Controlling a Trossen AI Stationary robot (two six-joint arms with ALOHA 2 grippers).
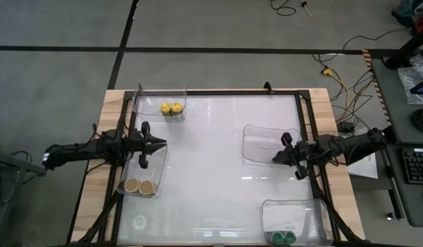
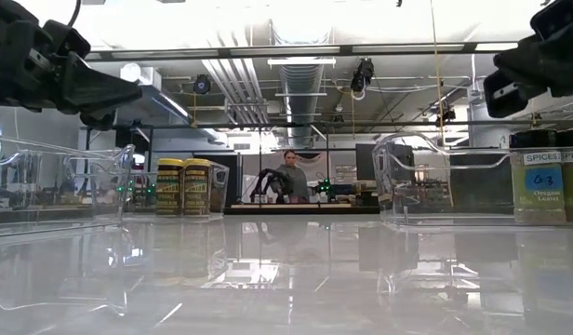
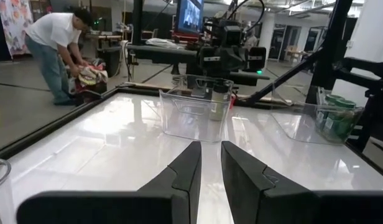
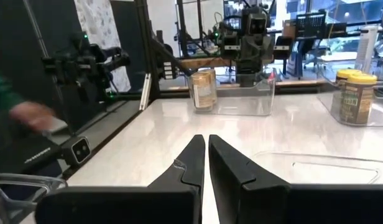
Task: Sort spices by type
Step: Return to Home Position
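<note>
Both my left gripper point(image 1: 161, 145) and right gripper point(image 1: 275, 157) hover empty, the left slightly open and the right closed. The spices sit paired in clear trays: yellow-lidded jars point(image 1: 171, 108) beyond the left gripper, tan-lidded jars point(image 1: 139, 186) just in front of it, green-lidded jars point(image 1: 283, 237) nearer than the right gripper. They look light, rigid and probably slick, so I'd pinch each body just under the lid.

Glossy white table point(image 1: 218, 158) (mirror-smooth) carries clear plastic trays point(image 1: 263, 143) inside a wooden border point(image 1: 101, 137).

Overhead, table-level, 2 wrist cams.

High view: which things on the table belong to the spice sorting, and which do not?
Part of the job: yellow-lidded jars; tan-lidded jars; green-lidded jars; left gripper and right gripper, the left slightly open and the right shut, both holding nothing.

Not sorted: clear trays; table.
</note>
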